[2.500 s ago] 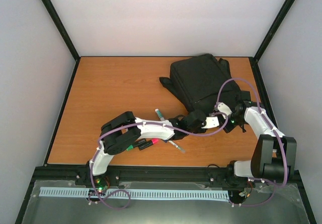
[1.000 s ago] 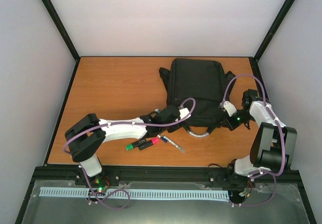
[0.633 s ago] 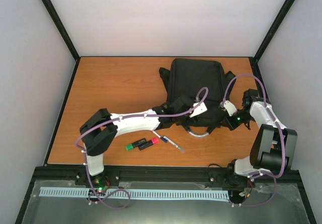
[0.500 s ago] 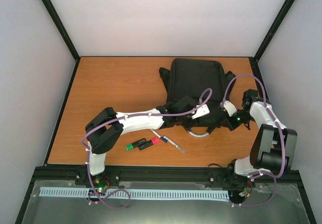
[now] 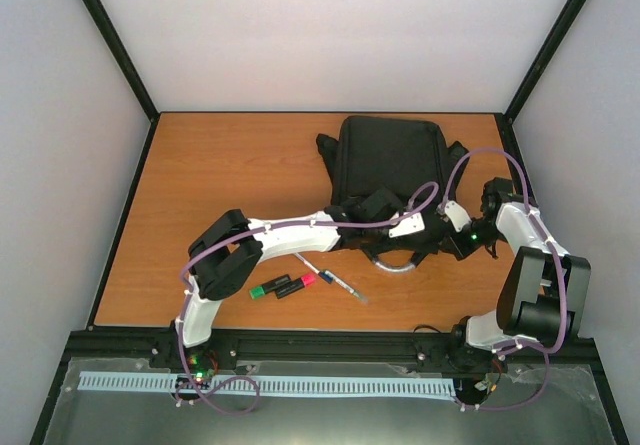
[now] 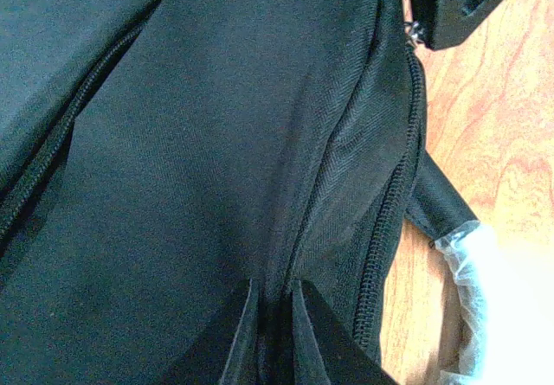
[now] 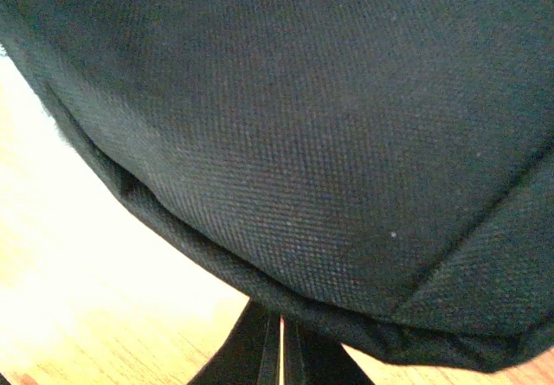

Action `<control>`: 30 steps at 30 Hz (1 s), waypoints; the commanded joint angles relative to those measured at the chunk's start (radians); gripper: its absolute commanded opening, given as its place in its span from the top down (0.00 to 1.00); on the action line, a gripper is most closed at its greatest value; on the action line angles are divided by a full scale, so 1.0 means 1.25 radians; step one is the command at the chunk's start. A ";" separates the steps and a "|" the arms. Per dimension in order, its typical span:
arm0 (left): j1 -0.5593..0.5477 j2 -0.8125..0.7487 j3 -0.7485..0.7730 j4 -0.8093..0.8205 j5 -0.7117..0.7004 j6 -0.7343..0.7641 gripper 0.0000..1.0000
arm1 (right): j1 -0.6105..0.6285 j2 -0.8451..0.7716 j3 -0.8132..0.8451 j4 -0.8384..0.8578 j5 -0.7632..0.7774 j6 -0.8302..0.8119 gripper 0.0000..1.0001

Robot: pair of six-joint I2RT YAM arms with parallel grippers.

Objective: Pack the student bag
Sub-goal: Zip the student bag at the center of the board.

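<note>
The bag (image 5: 390, 165) lies flat at the far right of the table (image 5: 220, 185), unmoved since a second ago. My left gripper (image 6: 275, 337) has slid rightward along its near edge and narrowed from wide onto a fabric fold by the zip (image 6: 394, 203); my right gripper (image 7: 279, 350) stays pinched shut on its edge

"How far does the student bag (image 6: 216, 143) reach beyond the left tool (image 6: 275, 285)?"

"Can't tell. The picture's edges cut it off. Ahead of the right tool (image 7: 280, 320), likewise."
</note>
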 commanded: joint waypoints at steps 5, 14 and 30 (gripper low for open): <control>-0.004 -0.055 -0.018 0.008 -0.051 0.016 0.99 | -0.024 0.015 0.004 -0.028 0.026 -0.033 0.97; -0.004 -0.112 -0.084 0.003 -0.046 0.004 0.99 | -0.065 0.107 0.073 0.000 0.059 -0.042 0.97; -0.012 -0.131 -0.108 0.000 -0.041 -0.017 0.99 | -0.067 0.272 0.226 0.072 0.083 0.017 0.97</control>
